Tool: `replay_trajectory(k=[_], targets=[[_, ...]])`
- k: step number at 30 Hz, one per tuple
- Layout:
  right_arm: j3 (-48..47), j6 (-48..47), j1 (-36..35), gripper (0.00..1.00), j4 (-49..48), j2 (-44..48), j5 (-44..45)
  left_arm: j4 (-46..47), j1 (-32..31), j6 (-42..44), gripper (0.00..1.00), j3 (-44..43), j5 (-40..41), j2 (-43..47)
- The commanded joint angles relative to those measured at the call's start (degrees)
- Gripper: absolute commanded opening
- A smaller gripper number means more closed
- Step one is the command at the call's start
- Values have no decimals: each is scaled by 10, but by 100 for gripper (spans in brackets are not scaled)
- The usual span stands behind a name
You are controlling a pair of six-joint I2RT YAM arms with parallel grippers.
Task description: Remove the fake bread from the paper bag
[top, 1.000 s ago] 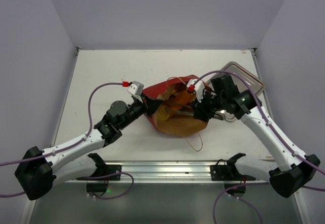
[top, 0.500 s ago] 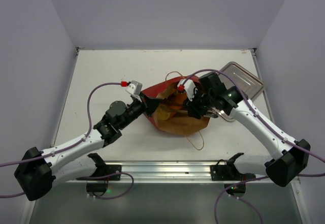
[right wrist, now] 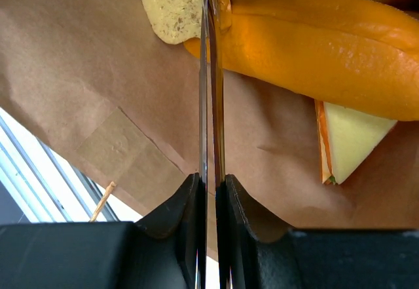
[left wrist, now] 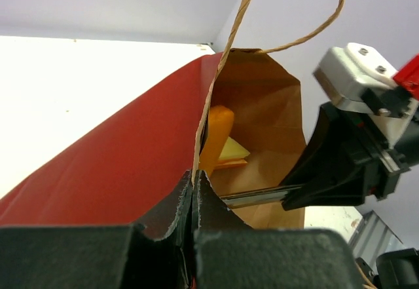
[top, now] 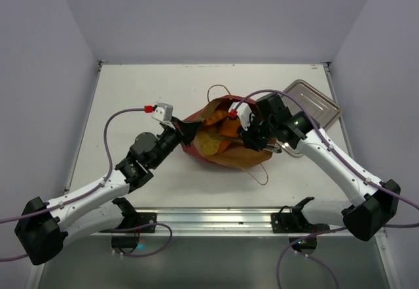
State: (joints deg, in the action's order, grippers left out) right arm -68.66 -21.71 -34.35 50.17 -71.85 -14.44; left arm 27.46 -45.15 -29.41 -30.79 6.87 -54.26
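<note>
The paper bag point(top: 199, 115), red outside and brown inside, lies on its side mid-table, mouth open. My left gripper point(top: 186, 130) is shut on its rim point(left wrist: 194, 184), by the tan loop handle point(left wrist: 294, 37). Bread lies inside: a long orange loaf point(right wrist: 314, 53), a speckled slice point(right wrist: 173, 7) and a pale wedge point(right wrist: 347, 138). My right gripper point(top: 252, 138) is at the bag's mouth, shut on thin metal tongs point(right wrist: 211, 105). Their blades reach into the bag to the slice and loaf. The left wrist view shows the tongs point(left wrist: 255, 197) and orange bread point(left wrist: 216, 132) inside.
A silver metal tray point(top: 314, 105) sits at the back right, just behind my right arm. A second loop handle point(top: 256, 174) trails on the table in front of the bag. White walls bound the table on three sides.
My left gripper has pulled the bag's rim left and up, opening the mouth wider. My right gripper has moved left, deeper into the bag with the tongs.
</note>
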Motion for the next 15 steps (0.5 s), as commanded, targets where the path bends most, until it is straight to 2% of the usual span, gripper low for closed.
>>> replay_trajectory(k=[1,15], targets=[[-38,-10,0,6,8,41,16,37,-6,6,0,-5,54,35],[-125,-36,8,1,81,115,9,-51,-5,63,0,-16,163,88]])
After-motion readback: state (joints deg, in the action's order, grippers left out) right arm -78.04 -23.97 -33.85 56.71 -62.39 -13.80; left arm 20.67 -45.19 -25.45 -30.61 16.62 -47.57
